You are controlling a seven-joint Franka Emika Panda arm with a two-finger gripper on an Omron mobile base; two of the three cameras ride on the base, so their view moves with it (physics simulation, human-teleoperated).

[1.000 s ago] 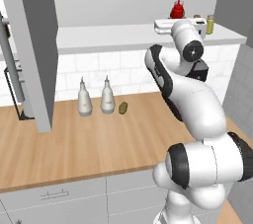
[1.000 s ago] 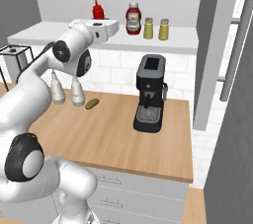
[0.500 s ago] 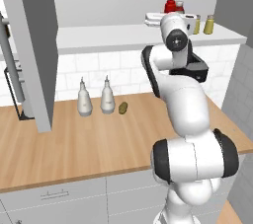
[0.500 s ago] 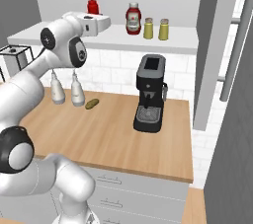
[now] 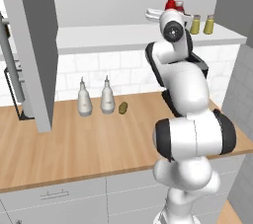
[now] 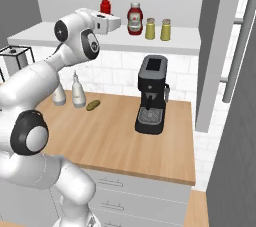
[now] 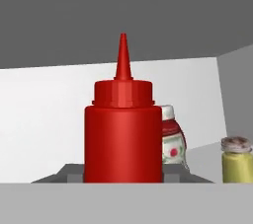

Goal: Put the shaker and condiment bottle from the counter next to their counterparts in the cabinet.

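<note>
Two olive-yellow shakers (image 6: 150, 28) stand side by side on the cabinet (image 6: 180, 45) shelf, right of the stout labelled sauce bottle (image 6: 134, 19). The white arm rises steeply from the surface (image 6: 115, 136), wrist level with that shelf, hand horizontal. Its gripper (image 6: 114, 21) is closed around the condiment bottle (image 7: 123, 134), held upright at shelf height just left of the sauce bottle.

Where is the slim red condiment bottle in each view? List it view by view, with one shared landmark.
Left base view: condiment bottle, top right, behind the arm's wrist.
Right base view, top, left of centre, above the cabinet shelf.
Hand view, centre, close up.
Shared landmark: the labelled sauce bottle beside it.
</note>
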